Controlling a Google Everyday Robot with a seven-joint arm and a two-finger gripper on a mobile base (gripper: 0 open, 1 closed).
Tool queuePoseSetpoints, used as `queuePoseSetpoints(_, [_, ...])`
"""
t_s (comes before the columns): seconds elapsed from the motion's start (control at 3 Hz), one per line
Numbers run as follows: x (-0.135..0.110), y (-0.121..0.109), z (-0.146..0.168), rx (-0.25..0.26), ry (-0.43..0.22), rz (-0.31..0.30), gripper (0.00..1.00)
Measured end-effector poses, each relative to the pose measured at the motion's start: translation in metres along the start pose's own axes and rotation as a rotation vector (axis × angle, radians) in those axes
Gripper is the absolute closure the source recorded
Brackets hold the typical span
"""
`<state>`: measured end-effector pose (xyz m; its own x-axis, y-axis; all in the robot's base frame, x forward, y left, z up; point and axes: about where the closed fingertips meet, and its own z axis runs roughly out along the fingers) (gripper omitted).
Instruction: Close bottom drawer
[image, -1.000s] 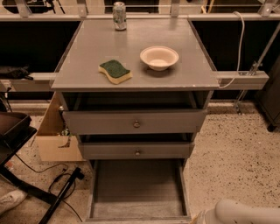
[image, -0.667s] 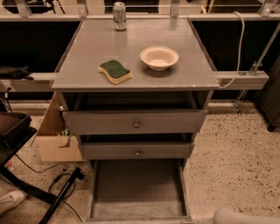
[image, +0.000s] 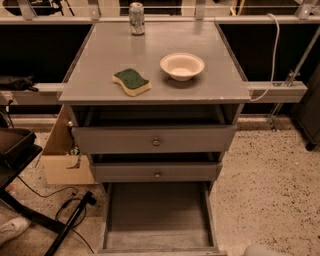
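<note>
Sinking since a second ago, the gripper (image: 261, 251) is showing only a pale sliver at the bottom-right edge — its grip cannot be told. The bottom drawer (image: 159, 215) is standing open.

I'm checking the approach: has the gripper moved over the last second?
Yes. The gripper, right of the open bottom drawer's front corner, has sunk toward the picture's lower edge.
</note>
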<state>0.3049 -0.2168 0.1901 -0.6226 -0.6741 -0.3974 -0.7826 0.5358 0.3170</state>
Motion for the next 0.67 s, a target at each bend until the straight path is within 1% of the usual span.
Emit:
queuePoseSetpoints(0.33, [0.007, 0.003, 0.025, -0.033, 0.010, -0.006, 1.00])
queuePoseSetpoints(0.67, [0.014, 0.004, 0.068, -0.077, -0.039, -0.033, 1.00])
